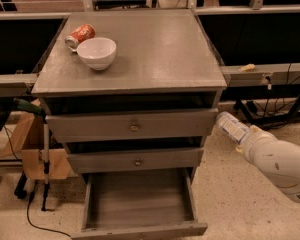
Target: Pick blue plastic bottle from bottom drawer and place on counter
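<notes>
Tool [244, 135] clamped on blue plastic bottle [230, 125]; arm [280, 161] slanting up-left, beside top drawer [132, 125].

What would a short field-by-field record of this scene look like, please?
blue plastic bottle: held in the air, tilted, not on the counter
gripper: right of the top drawer, at its height, shut on the blue plastic bottle
bottom drawer: pulled open, bottle not in it
counter: bears a white bowl and an orange-red can lying on its side, back left
task stage: bottle out of the drawer, not yet placed
</notes>
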Robot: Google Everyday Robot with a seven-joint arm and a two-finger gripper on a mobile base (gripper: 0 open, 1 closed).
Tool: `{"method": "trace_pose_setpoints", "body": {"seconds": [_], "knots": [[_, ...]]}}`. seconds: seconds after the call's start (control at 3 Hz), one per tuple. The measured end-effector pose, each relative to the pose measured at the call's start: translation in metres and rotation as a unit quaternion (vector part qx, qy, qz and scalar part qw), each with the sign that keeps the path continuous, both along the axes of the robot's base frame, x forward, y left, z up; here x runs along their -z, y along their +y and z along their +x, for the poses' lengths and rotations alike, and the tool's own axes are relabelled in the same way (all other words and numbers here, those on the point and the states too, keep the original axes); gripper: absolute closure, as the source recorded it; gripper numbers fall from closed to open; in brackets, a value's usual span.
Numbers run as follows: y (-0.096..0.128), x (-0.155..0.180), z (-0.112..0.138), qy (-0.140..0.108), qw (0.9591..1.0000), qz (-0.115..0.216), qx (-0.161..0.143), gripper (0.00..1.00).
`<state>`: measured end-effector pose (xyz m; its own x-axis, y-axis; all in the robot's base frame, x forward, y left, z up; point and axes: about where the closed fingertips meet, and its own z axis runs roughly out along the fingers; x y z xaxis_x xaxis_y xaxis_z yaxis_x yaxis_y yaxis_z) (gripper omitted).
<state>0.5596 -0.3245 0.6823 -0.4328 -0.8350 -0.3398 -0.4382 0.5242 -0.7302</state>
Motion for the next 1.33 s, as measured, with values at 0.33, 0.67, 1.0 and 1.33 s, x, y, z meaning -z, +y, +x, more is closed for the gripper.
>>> {"method": "trace_pose_setpoints", "body": {"seconds": [0.33, 0.67, 1.0, 1.33], "knots": [[0.000, 0.000, 0.000, 0.000, 1.0000, 0.000, 0.000, 1.00], [-0.013, -0.013, 0.004, -0.016, 0.9998, -0.009, 0.009, 1.00], [-0.053, -0.032, 0.008, -0.036, 0.9974, -0.037, 0.051, 1.00], [-0.081, -0.058, 0.015, -0.060, 0.9934, -0.056, 0.081, 1.00]]}}
